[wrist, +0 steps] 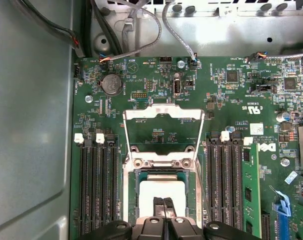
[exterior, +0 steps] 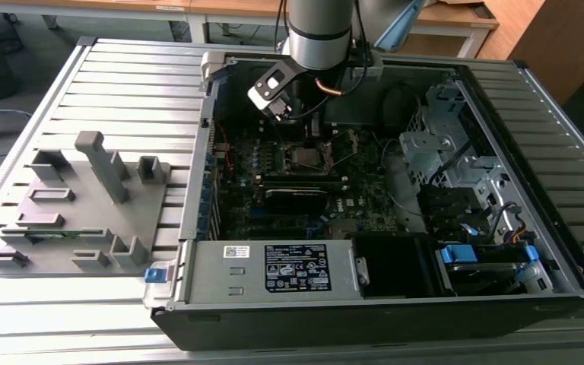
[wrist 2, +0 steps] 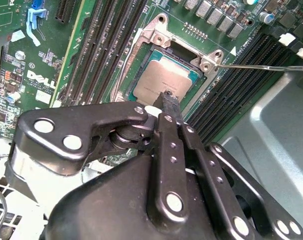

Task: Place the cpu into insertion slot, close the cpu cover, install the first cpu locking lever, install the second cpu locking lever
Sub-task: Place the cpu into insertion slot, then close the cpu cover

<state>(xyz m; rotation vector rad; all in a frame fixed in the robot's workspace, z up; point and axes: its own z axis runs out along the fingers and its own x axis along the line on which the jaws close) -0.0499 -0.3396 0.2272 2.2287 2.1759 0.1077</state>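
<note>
The cpu [wrist: 161, 192] lies flat in the insertion slot [wrist: 133, 200], its dull silver top facing up; the second wrist view shows the cpu [wrist 2: 161, 80] seated inside the slot's black edge [wrist 2: 137, 86]. The cpu cover [wrist: 161, 111] stands swung open, a silver frame tipped back off the socket. One thin locking lever [wrist 2: 261, 66] sticks out sideways, unlatched. My gripper [wrist: 164, 204] is shut with nothing between its fingers, its tip right over the cpu's top; whether it touches is unclear. In the exterior view the gripper [exterior: 284, 114] hangs just above the socket [exterior: 307, 157].
An open computer case [exterior: 373, 304] lies on a slatted table. Black memory slots [wrist: 99, 190] flank the socket on both sides. Cables [wrist: 176, 30] run along the case wall. A grey fixture block [exterior: 79, 205] stands at the exterior view's left.
</note>
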